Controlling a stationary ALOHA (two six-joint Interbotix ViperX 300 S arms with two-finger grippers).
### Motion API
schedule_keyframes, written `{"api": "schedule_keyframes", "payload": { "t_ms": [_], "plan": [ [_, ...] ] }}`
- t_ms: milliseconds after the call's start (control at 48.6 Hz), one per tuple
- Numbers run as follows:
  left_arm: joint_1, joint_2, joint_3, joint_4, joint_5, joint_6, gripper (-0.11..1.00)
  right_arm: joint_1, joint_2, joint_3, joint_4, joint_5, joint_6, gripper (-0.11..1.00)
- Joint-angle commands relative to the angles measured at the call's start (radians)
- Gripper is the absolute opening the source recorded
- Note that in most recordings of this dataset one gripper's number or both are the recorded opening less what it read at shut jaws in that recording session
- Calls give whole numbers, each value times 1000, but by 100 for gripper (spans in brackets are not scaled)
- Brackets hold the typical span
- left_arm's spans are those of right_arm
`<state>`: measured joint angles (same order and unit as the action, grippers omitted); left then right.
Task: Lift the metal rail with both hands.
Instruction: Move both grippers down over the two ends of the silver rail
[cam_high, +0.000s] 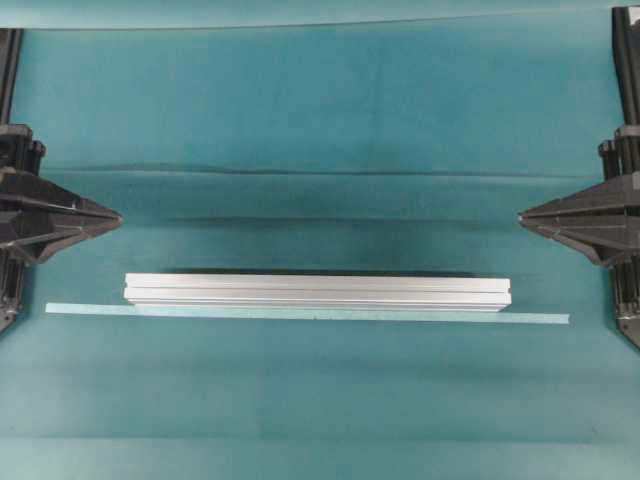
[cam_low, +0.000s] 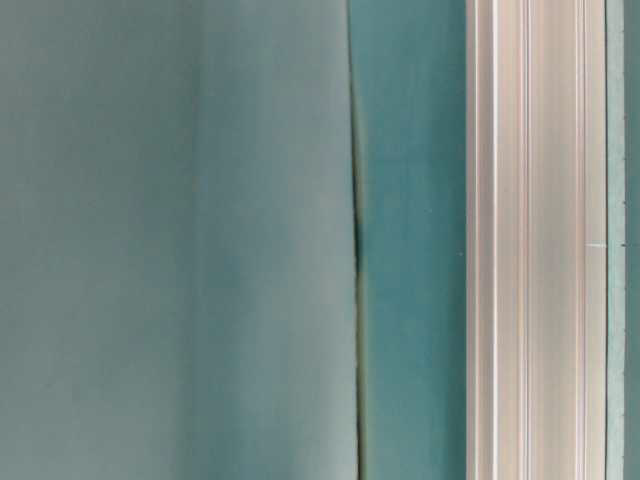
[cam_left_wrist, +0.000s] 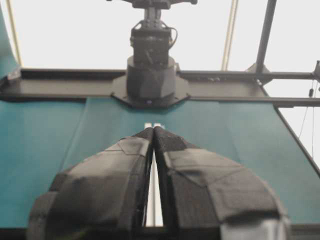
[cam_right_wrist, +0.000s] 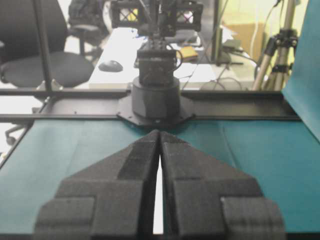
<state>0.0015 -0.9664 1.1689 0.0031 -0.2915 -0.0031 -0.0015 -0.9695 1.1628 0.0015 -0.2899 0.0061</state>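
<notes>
Metal rail (cam_high: 317, 291): long, straight, silver aluminium extrusion with lengthwise grooves and square-cut ends, lying flat and level on the teal cloth, spanning more than half the overhead view's width, just behind a thinner pale strip. Up close at table level (cam_low: 535, 240), shows as a grooved silver band running top to bottom. Left gripper (cam_high: 118, 215) and right gripper (cam_high: 522, 215): black, triangular fingers pressed together tip to tip, pointing inward, well apart from the rail, nothing held

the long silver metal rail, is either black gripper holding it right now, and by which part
Nothing is held. The long silver grooved metal rail lies on the teal cloth, and the left gripper and right gripper, both shut, sit apart from its ends.
</notes>
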Motion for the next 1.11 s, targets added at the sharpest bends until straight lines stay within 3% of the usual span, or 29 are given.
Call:
{"api": "schedule_keyframes", "payload": {
  "t_ms": [0,82,123,247,350,514,761,1090],
  "plan": [
    [-6,18,-51,8,66,-21,14,-5,21,-21,29,2,17,10],
    [-8,29,-97,9,161,-28,7,-8,32,-55,146,94,46,5],
    [-6,31,-127,9,219,-28,2,-14,40,-77,178,170,58,1],
    [0,32,-198,14,354,-21,-2,-20,61,-149,181,442,72,0],
    [2,58,-244,14,489,-29,-2,-43,94,-204,189,597,117,0],
    [3,164,-330,14,695,-49,-2,-67,192,-276,163,765,209,0],
    [11,350,-439,14,891,-60,-2,-60,365,-364,127,925,199,0],
    [23,541,-555,20,1074,-41,-2,-12,601,-522,37,1178,149,0]
  ]
}}
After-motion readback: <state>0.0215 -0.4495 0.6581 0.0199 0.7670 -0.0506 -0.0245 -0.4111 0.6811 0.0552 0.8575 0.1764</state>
